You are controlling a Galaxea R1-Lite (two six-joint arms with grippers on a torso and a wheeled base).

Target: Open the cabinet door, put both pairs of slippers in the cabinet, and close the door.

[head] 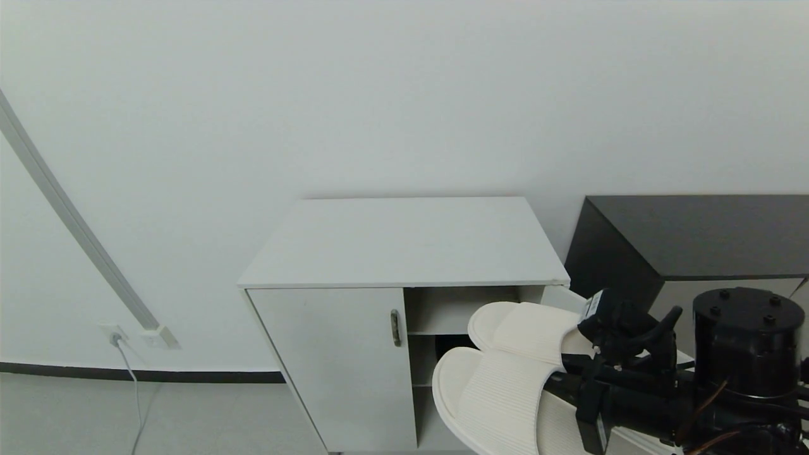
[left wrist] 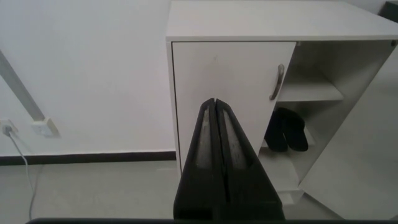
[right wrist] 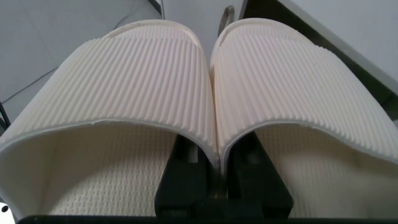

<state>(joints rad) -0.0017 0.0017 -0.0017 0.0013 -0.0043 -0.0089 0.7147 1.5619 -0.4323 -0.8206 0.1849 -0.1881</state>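
The right gripper (right wrist: 216, 169) grips the white slippers (head: 505, 373) side by side, its jaws pinched on the inner strap edges where the two shoes meet. The pair's long axis runs straight out from the jaws, toes leading. The open half of the cabinet (head: 404, 240) lies ahead of those toes and a little to the left, close by, so this arm is much the nearer one for the placing.

Inside, past the toes, a shelf (left wrist: 311, 93) crosses the opening. Black slippers (left wrist: 286, 130) already sit on the level below it, so the white pair probably needs a free level. The closed door (head: 335, 360) and its handle (head: 395, 328) border the opening on the left, and a dark table (head: 695, 234) stands to the right of the jaws.

The left gripper (left wrist: 216, 107) has its jaws pressed together on nothing, facing the closed door, well apart from it.
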